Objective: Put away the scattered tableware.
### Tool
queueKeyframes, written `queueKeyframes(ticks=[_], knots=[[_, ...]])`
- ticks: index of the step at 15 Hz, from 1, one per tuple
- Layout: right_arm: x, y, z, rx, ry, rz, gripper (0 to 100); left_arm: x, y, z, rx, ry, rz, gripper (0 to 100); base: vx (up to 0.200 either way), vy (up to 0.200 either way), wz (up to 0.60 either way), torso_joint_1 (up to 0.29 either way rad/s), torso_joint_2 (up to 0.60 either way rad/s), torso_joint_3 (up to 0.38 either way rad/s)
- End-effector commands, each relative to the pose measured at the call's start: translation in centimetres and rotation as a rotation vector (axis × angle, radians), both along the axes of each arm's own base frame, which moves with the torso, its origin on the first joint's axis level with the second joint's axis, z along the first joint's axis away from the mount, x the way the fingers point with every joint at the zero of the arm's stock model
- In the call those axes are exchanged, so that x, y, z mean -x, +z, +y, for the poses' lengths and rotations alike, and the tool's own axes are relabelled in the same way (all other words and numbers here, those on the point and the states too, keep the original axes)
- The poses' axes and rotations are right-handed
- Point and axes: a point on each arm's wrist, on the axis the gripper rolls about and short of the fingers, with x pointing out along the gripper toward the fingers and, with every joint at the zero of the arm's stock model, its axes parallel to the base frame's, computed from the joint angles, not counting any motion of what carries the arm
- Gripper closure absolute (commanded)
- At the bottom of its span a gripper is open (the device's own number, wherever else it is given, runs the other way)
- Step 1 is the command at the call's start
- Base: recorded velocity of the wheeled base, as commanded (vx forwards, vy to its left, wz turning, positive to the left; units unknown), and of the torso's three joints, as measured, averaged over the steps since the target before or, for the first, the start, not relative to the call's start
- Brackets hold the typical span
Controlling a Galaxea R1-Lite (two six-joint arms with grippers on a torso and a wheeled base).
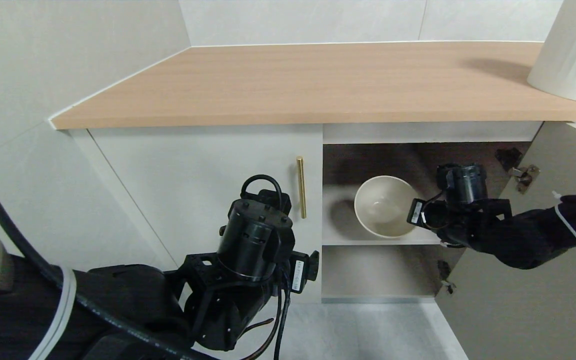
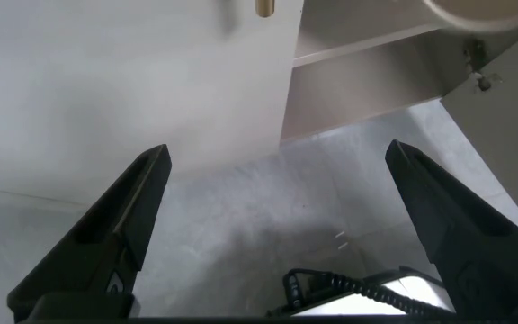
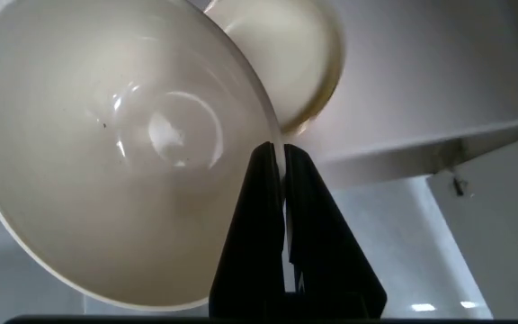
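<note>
Clamping rim of bowl (image 3: 133,135) — right gripper (image 3: 284,162), inside cabinet (image 1: 418,132) (apparently over shelf (image 1: 338,236)).

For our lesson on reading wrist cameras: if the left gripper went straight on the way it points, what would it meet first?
Probably the floor, close to the foot of the shut door. The left gripper is open and nothing else lies between its fingers, though depth is hard to judge.

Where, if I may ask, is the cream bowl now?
In the head view the cream bowl is in the open cabinet, right of the gold handle, held by the right gripper.
</note>
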Motion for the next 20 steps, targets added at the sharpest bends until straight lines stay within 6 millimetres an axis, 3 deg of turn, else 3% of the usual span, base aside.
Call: queueKeyframes(ticks=[1, 11, 20], knots=[[-1.5, -1.1, -0.2, -0.009, -0.035, 0.008, 100, 0.0, 0.1, 0.0, 0.002, 0.0, -0.001, 0, 0.0, 0.0, 0.0, 0.0, 0.0, 0.0], [-6.0, -3.0, -1.3, -0.033, -0.155, -0.012, 100, 0.1, -0.1, 0.1, -0.003, 0.0, 0.002, 0, 0.0, 0.0, 0.0, 0.0, 0.0, 0.0], [-6.7, -3.6, -1.4, -0.031, -0.161, -0.01, 100, 0.1, -0.2, 0.1, -0.006, 0.0, 0.006, 0, 0.0, 0.0, 0.0, 0.0, 0.0, 0.0]])
